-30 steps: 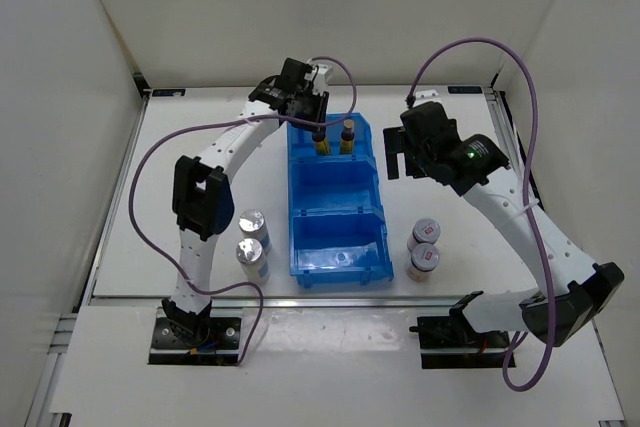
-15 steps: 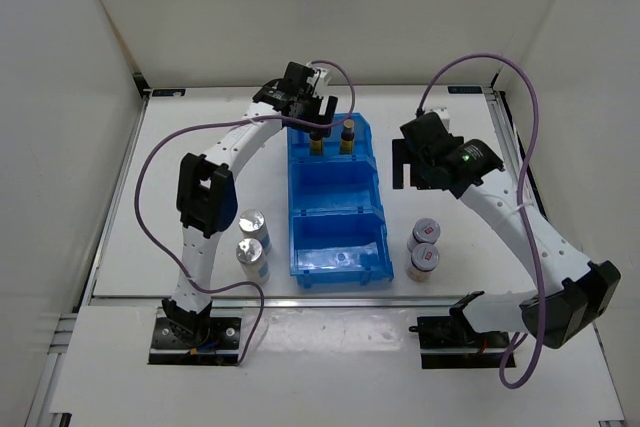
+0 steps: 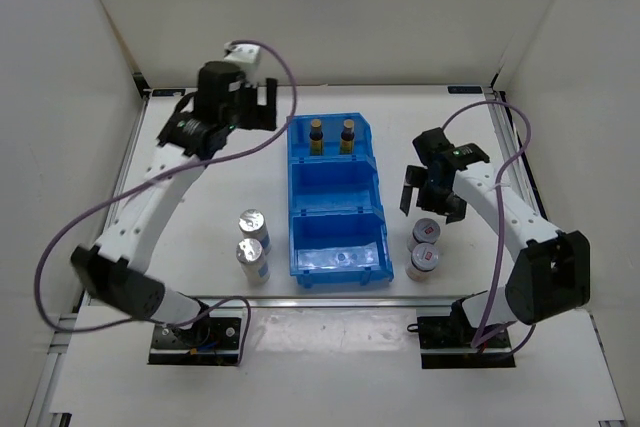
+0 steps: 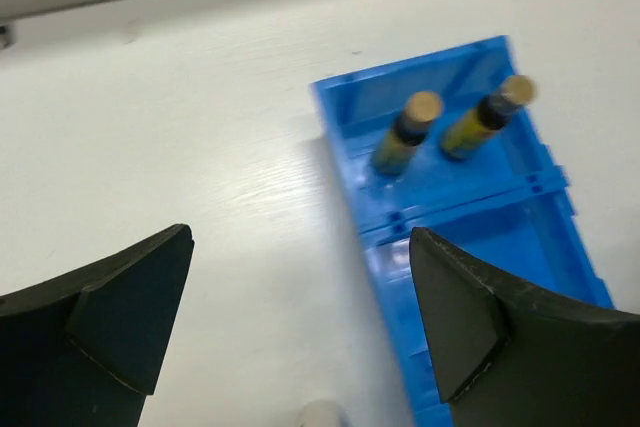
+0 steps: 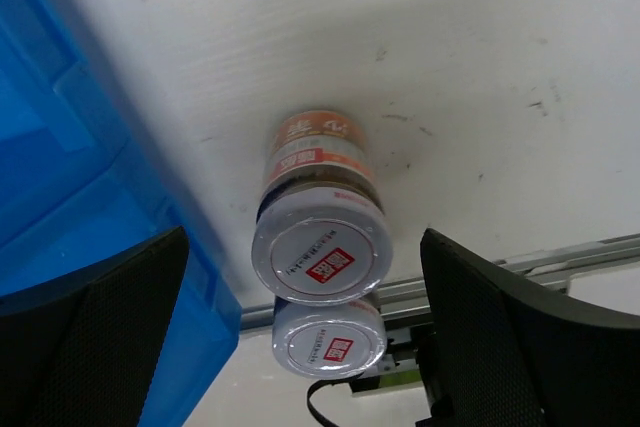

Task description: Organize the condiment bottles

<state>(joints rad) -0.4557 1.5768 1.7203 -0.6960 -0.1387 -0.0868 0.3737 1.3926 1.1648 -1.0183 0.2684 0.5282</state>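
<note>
Top external view: the left end effector (image 3: 262, 99), a second ago shut on a bottle in the far compartment of the bin (image 3: 292, 187), now stands open and drawn back to the left, so both amber bottles (image 3: 315, 135) stand side by side there and that pair looks done. The right end effector (image 3: 430, 209), open, has dropped from beside the bin to just above the two white-capped bottles (image 3: 427, 231) on the surface (image 3: 200, 187) right of it, probably next. The shakers (image 3: 252, 224) wait on the left.

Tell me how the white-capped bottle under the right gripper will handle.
Likely rigid: the bottle looks like a hard, flat-capped jar. Short and wide, it should stand steady, but would roll if tipped. Its twin sits close, so a push may knock that.
</note>
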